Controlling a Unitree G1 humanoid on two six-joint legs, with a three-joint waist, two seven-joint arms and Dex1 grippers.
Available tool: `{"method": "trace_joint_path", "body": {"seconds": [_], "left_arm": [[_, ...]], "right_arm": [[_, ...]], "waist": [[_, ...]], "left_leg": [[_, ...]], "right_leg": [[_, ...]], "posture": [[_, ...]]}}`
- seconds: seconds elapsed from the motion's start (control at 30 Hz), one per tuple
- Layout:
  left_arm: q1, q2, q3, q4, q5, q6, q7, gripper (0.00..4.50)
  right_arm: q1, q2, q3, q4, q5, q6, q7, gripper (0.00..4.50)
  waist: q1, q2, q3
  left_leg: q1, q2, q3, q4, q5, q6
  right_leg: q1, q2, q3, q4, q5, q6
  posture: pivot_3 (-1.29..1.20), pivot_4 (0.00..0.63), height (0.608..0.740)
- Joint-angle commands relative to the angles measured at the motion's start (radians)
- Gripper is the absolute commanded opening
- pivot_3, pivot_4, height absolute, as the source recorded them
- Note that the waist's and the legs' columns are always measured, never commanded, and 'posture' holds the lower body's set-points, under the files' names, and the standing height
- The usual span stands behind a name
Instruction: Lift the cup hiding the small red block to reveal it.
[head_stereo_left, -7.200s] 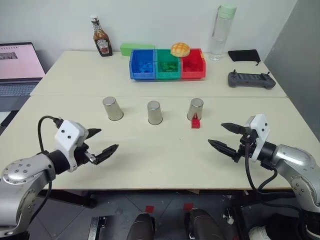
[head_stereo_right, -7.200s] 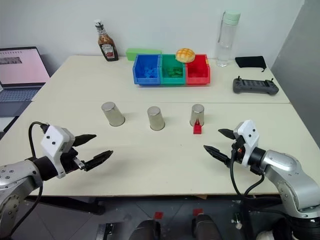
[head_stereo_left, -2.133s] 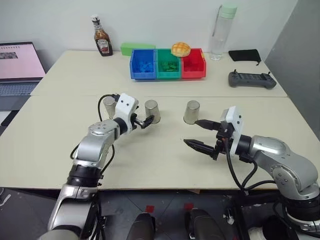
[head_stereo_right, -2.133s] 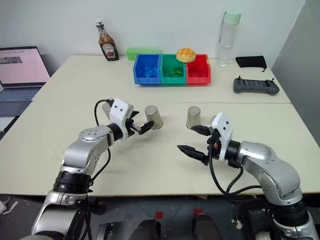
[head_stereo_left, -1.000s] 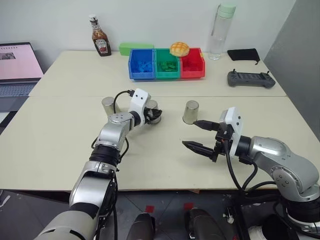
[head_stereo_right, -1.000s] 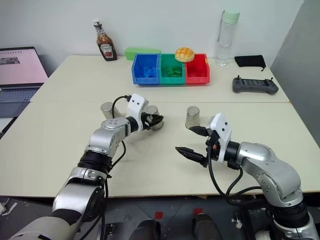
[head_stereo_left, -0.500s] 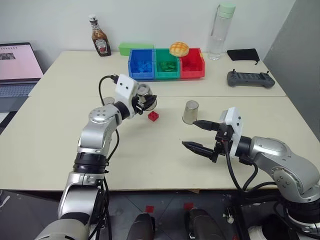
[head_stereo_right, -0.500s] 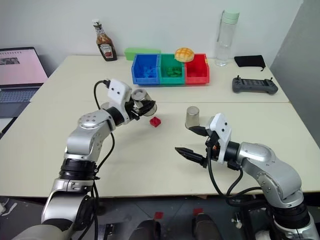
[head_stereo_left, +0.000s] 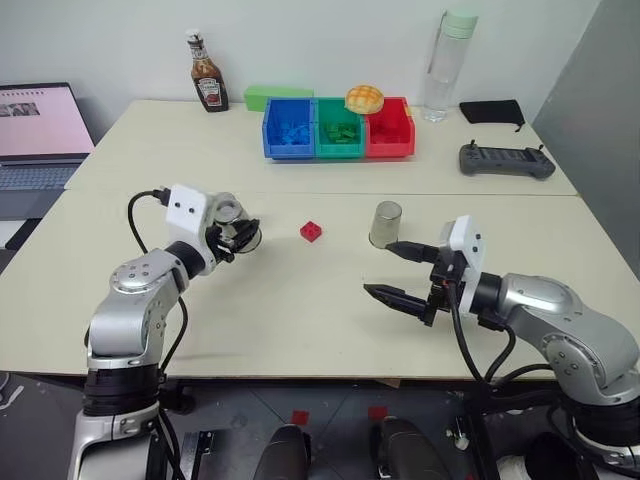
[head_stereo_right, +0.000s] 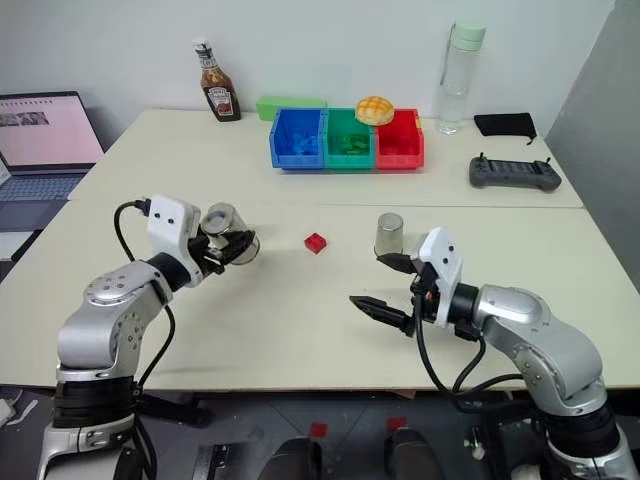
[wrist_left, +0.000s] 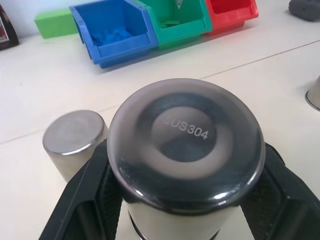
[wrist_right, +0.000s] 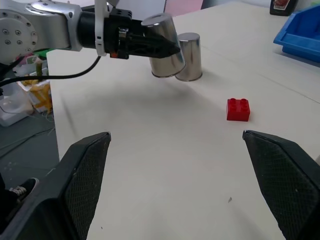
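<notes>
While the left gripper (head_stereo_right: 232, 246) clamps one cup (head_stereo_right: 228, 229) tilted above the table (head_stereo_left: 300, 310), the small red block (head_stereo_left: 311, 231) lies bare.

Three storage bins (head_stereo_left: 339, 130) stand in blue, green and red; three steel cups show: the held one, stamped "SUS304" underneath, one (wrist_right: 190, 56) just behind it, one (head_stereo_left: 385, 224) near the right gripper (head_stereo_left: 400, 273), whose fingers gape wide, empty. One block.

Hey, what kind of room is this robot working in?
Probably a robotics lab or office: pale tables pushed together carry an open laptop, a dark handheld controller and a row of blue, green and red plastic parts bins.
</notes>
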Motion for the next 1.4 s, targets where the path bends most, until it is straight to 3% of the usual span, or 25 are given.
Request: {"method": "trace_joint_path", "body": {"seconds": [0.03, 0.53, 0.7, 0.83, 1.4], "left_arm": [[0.010, -0.004, 0.001, 0.027, 0.008, -0.032, 0.017, 2.72], [0.047, 0.008, -0.003, 0.127, 0.046, -0.113, 0.024, 2.72], [0.055, 0.007, 0.002, 0.133, 0.031, -0.098, 0.019, 3.93], [0.054, 0.013, 0.012, 0.128, 0.023, -0.095, 0.018, 4.47], [0.017, 0.023, 0.045, -0.009, -0.050, -0.129, -0.016, 4.47]], "right_arm": [[-0.028, 0.005, -0.005, -0.005, 0.014, -0.017, 0.011, 4.50], [-0.014, -0.013, -0.017, -0.018, 0.025, -0.006, 0.007, 4.50], [-0.013, -0.018, -0.016, -0.018, 0.026, -0.007, 0.009, 4.50], [-0.015, -0.021, -0.015, -0.019, 0.027, -0.006, 0.009, 4.50], [-0.023, -0.018, -0.017, -0.012, 0.029, -0.014, 0.008, 4.50]], "waist": [[0.000, 0.000, 0.000], [-0.002, 0.000, 0.000], [-0.001, 0.000, 0.000], [-0.001, 0.000, 0.000], [-0.001, 0.000, 0.000]], "left_leg": [[0.000, 0.000, 0.000, 0.000, 0.000, 0.000], [0.000, 0.000, 0.001, 0.000, 0.000, 0.000], [0.000, 0.000, 0.000, 0.000, 0.000, 0.000], [0.000, 0.000, 0.000, 0.000, 0.000, 0.000], [0.000, 0.000, 0.001, 0.000, 0.000, 0.000]], "right_leg": [[0.000, 0.000, 0.000, 0.000, 0.000, 0.000], [0.000, 0.000, 0.000, 0.000, 0.000, 0.000], [0.000, 0.000, 0.000, 0.000, 0.000, 0.000], [0.000, 0.000, 0.000, 0.000, 0.000, 0.000], [0.000, 0.000, 0.000, 0.000, 0.000, 0.000]], "posture": [[0.00, 0.150, 0.740], [0.00, 0.150, 0.740], [0.00, 0.150, 0.740], [0.00, 0.150, 0.740], [0.00, 0.150, 0.740]]}}
